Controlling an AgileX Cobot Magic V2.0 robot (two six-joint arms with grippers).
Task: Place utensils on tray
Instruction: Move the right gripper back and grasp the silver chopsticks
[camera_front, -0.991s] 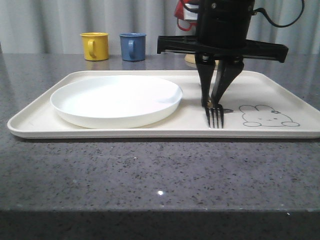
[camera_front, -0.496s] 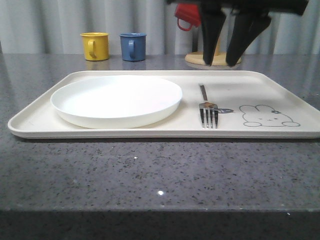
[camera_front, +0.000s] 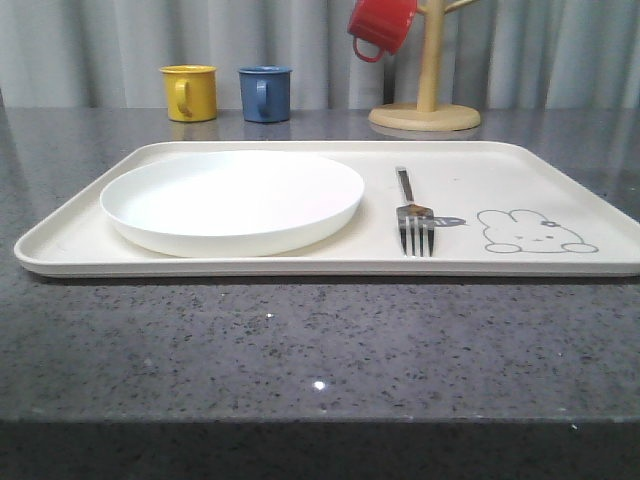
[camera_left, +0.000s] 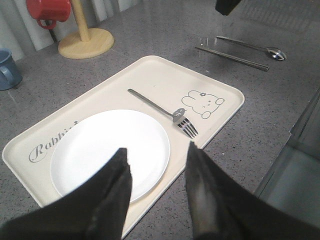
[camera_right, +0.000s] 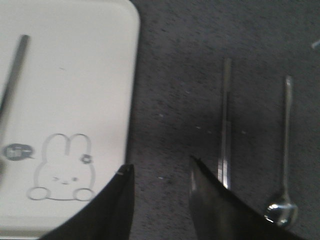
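A silver fork (camera_front: 412, 215) lies flat on the cream tray (camera_front: 560, 170), between the white plate and the bunny drawing, tines toward the front edge. The fork (camera_left: 162, 106) and tray (camera_left: 222, 87) show again in the left wrist view. The chopsticks (camera_right: 224, 125) and spoon (camera_right: 284, 165) lie on the grey counter to the right of the tray (camera_right: 100, 60); they also appear far off as chopsticks (camera_left: 232, 56) and spoon (camera_left: 255, 47). My right gripper (camera_right: 160, 167) hangs open over bare counter between tray edge and chopsticks. My left gripper (camera_left: 157, 152) is open high above the tray's near edge, holding nothing.
A round white plate (camera_front: 232, 200) fills the tray's left half. Yellow mug (camera_front: 190, 92) and blue mug (camera_front: 265, 93) stand behind the tray. A wooden mug stand (camera_front: 427, 100) with a red mug (camera_front: 380, 25) stands at the back right.
The right gripper let go of the fork, rose out of the front view and moved right over the counter. The fork stays on the tray.
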